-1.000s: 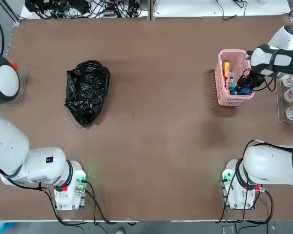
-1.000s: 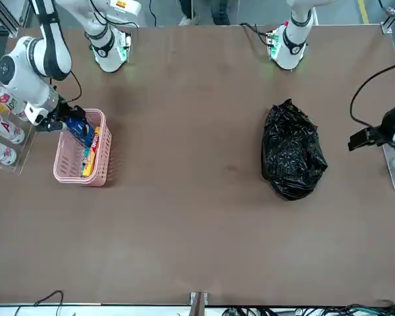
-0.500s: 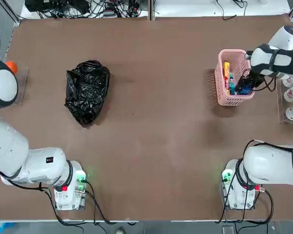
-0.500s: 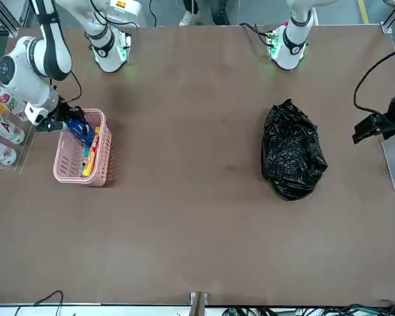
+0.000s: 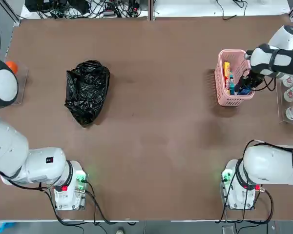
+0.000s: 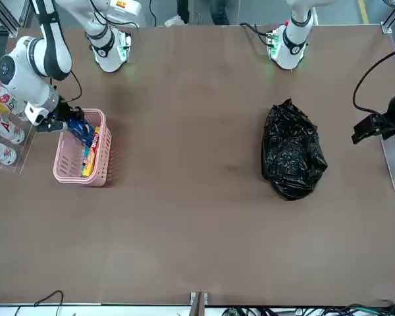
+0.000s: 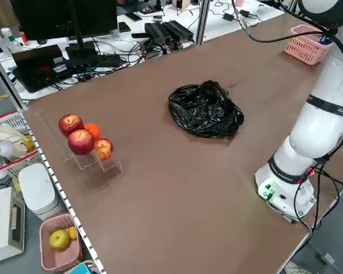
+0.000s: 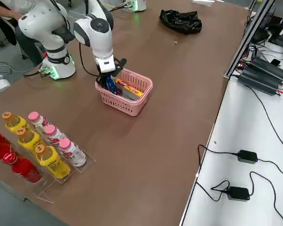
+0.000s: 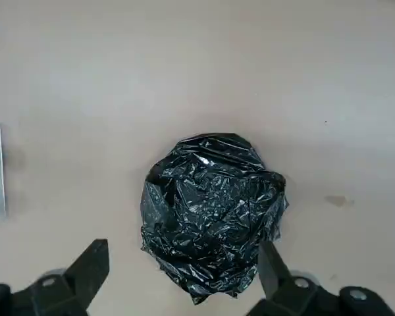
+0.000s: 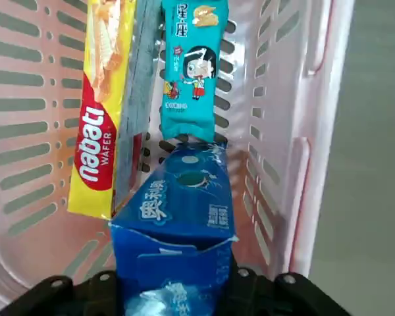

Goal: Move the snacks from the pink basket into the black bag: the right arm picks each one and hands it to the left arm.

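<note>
Over the last second the right arm's black gripper (image 10: pixel 174 299), reaching into the small pink lattice-walled plastic basket (image 5: pixel 221 87), has closed its fingers onto the blue snack packet (image 10: pixel 181 230), which it now pinches at one end. The yellow wafer packet (image 10: pixel 100 125) and the slim teal packet (image 10: pixel 189 72) still lie in the basket beside it, so the first pick appears just secured, with lifting next. The left gripper (image 9: pixel 184 289) hangs spread wide above the glossy black plastic bag (image 5: pixel 86 91), which rests well apart from the basket on the brown surface (image 5: pixel 156 122).
</note>
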Available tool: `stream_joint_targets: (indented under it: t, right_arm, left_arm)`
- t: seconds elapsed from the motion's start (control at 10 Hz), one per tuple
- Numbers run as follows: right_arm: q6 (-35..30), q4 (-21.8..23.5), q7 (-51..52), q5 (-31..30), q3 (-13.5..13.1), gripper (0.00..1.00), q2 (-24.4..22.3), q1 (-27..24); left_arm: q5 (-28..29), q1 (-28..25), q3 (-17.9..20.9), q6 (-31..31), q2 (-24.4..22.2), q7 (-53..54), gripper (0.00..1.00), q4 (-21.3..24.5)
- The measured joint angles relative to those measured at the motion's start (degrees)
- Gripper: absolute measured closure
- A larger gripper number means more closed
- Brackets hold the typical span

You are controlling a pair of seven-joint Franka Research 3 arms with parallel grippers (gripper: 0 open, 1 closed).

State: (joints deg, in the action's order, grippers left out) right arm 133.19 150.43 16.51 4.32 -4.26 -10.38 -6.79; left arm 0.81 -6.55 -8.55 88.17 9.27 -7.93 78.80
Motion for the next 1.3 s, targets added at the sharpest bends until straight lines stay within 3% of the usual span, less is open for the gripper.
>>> stream_joint_targets:
  t: [0.8,1.3]
  right_arm:
    - [-12.12,-8.15,0.86,-0.41,0.77,0.53,-0.51,0.13]
    - [-28.17,-23.60,0.93,-2.32,1.34,0.53,-1.25,0.33]
  left_arm:
    - [0.02,-0.43,0.52,1.75,5.23,0.00,0.00,0.29]
    - [0.38,-0.04,0.43,3.79,7.38,-0.01,0.00,0.48]
